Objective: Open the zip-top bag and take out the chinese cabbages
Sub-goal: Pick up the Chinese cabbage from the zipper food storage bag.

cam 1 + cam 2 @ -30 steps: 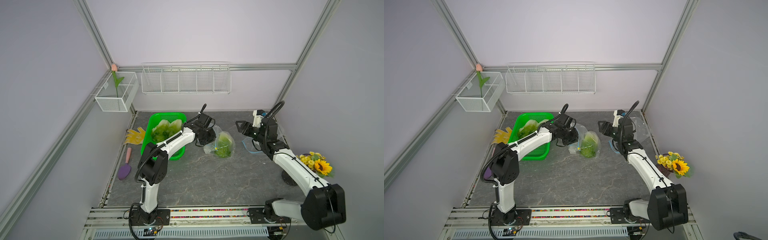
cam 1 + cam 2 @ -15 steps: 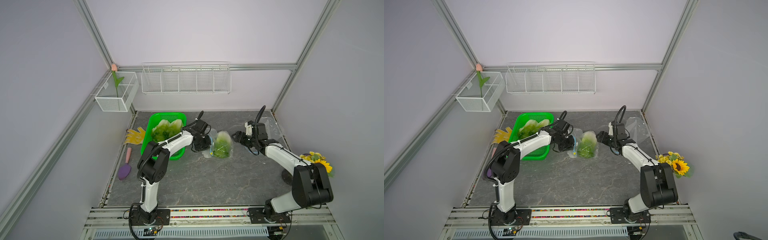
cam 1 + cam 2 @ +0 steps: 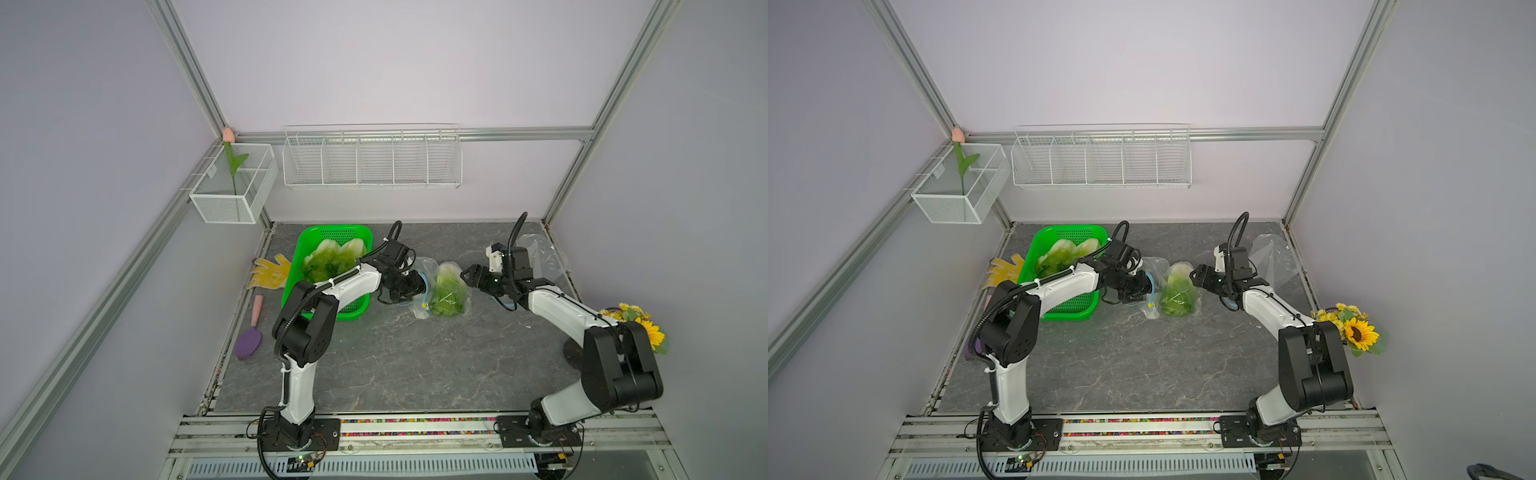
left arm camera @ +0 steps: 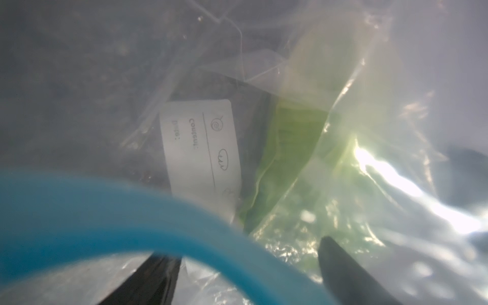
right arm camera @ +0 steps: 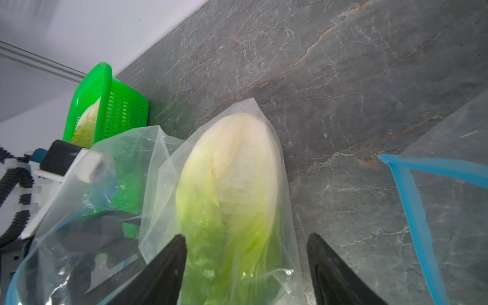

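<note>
Chinese cabbage: one chinese cabbage (image 3: pixel 448 289) lies inside the zip-top bag (image 3: pixel 419 311) on the grey stone table (image 3: pixel 395 365), between the two arms. Its pale base points toward the back wall and its green leaves toward the front.
Bag mouth: the blue zip strip (image 4: pixel 105 208) curves across the left wrist view, so the mouth faces the left arm. A white label (image 4: pixel 200 148) shows through the film.
Left gripper: the left gripper (image 4: pixel 247 249) has its fingers spread wide at the mouth. Seen through the plastic in the right wrist view, it looks to be inside the bag.
Right gripper: the right gripper (image 5: pixel 245 236) is low beside the bag's closed side, fingers spread on either side of the bagged head. I cannot tell whether they touch the film.
Just changed: a second ago the left gripper was pinched shut on the bag's top edge, and now it is splayed. The right arm was raised and well apart, and now it is just beside the bag.
Meaning for the task: the bag appears to be open, but the cabbage is not yet out. The likely next step is for the right fingers to close on the head or the film and draw the two apart.
Surroundings: the green basket (image 3: pixel 332 232) just left of the bag already holds other cabbage heads (image 3: pixel 332 259). An empty clear bag (image 3: pixel 540 253) lies behind the right arm.
</note>
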`<state>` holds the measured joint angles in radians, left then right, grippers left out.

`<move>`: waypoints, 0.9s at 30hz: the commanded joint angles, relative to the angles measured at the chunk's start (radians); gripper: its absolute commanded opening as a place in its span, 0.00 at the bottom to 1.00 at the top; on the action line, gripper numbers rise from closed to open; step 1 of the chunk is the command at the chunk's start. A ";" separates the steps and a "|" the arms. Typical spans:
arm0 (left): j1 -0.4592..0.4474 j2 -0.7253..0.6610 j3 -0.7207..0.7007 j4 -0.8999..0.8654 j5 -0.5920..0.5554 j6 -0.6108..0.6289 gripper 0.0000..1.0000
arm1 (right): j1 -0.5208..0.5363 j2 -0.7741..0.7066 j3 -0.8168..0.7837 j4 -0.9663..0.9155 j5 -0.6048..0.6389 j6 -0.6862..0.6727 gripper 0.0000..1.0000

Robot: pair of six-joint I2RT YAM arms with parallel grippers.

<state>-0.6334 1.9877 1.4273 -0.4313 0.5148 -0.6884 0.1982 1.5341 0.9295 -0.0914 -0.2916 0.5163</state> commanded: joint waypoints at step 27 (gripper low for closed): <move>0.005 0.081 0.002 0.064 0.076 0.053 0.18 | 0.041 0.220 0.058 -0.109 -0.031 0.001 0.27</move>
<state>-0.6228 2.0621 1.4185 -0.3573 0.6006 -0.6506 0.2317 1.7073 0.9871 -0.1444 -0.3531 0.5060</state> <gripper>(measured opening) 0.175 0.281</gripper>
